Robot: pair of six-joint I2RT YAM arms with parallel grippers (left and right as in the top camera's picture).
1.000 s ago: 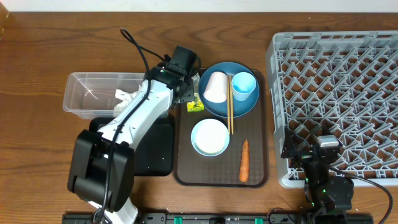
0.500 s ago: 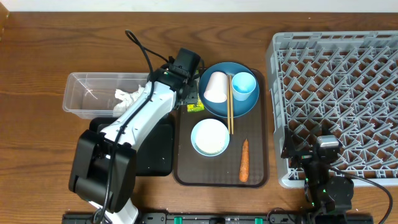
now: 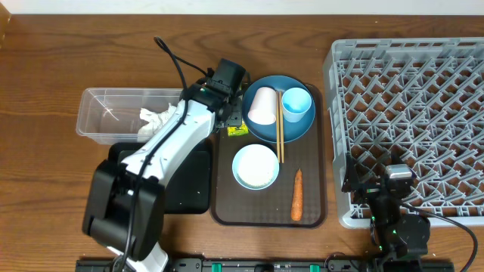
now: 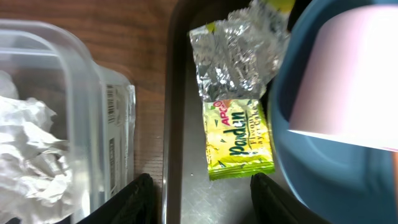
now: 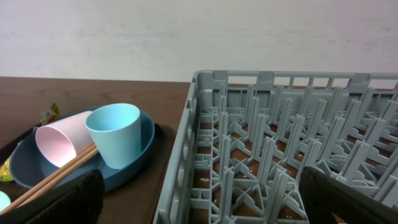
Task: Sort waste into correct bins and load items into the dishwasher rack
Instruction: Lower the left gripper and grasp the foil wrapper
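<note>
The foil and yellow-green wrapper lies on the brown tray by the blue plate. My left gripper hovers over it, open; in the left wrist view the wrapper lies just ahead of the gripper, nothing between the fingers. A tissue sits in the clear tub. The plate carries a pink cup on its side, a light blue cup and chopsticks. The white bowl and carrot rest on the tray. My right gripper stands open at the grey rack.
The brown serving tray sits mid-table between the tub and the rack. A flat black tray lies in front of the tub, partly under my left arm. The tub's wall is close on the left finger's side.
My left arm has edged slightly toward the plate and its jaws stand a little wider. The right arm has not moved.
</note>
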